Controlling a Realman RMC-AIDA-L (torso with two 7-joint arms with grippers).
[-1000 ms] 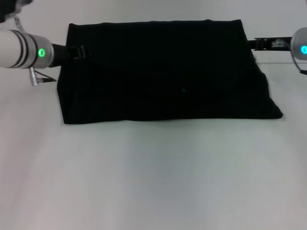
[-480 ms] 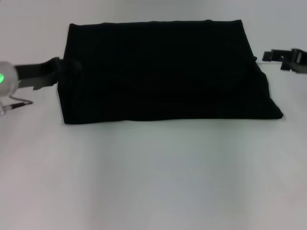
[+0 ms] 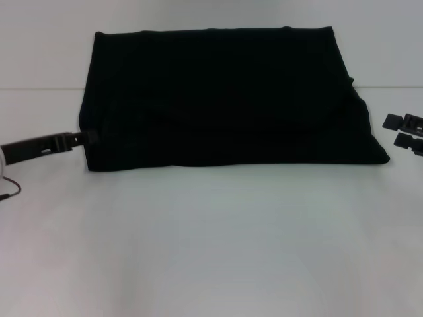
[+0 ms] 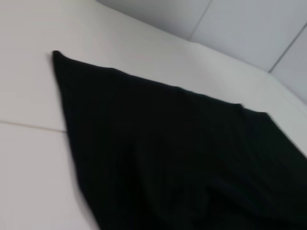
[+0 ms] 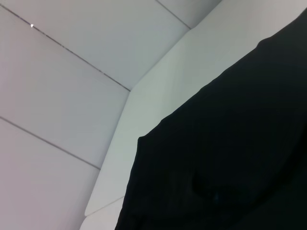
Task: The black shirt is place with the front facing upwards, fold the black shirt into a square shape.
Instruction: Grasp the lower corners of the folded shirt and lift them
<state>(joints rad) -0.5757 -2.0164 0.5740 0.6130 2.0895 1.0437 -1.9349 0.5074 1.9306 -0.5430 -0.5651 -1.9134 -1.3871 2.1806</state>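
Observation:
The black shirt [image 3: 225, 99] lies folded into a wide rectangle on the far half of the white table, with plain black cloth facing up. It also fills much of the left wrist view [image 4: 182, 153] and the right wrist view [image 5: 230, 158]. My left gripper [image 3: 89, 138] reaches in low from the left, and its tip is at the shirt's left edge near the front corner. My right gripper [image 3: 396, 131] is at the right edge of the head view, just off the shirt's front right corner. It is open and holds nothing.
The white table [image 3: 211, 244] stretches bare in front of the shirt. A thin seam [image 3: 39, 89] crosses the table behind the left arm. Pale wall panels [image 5: 72, 96] rise beyond the table's far edge.
Both arms have drawn back from the shirt's far side edges toward the front. The left gripper dropped to the front left corner and the right moved outward. The shirt has not moved.

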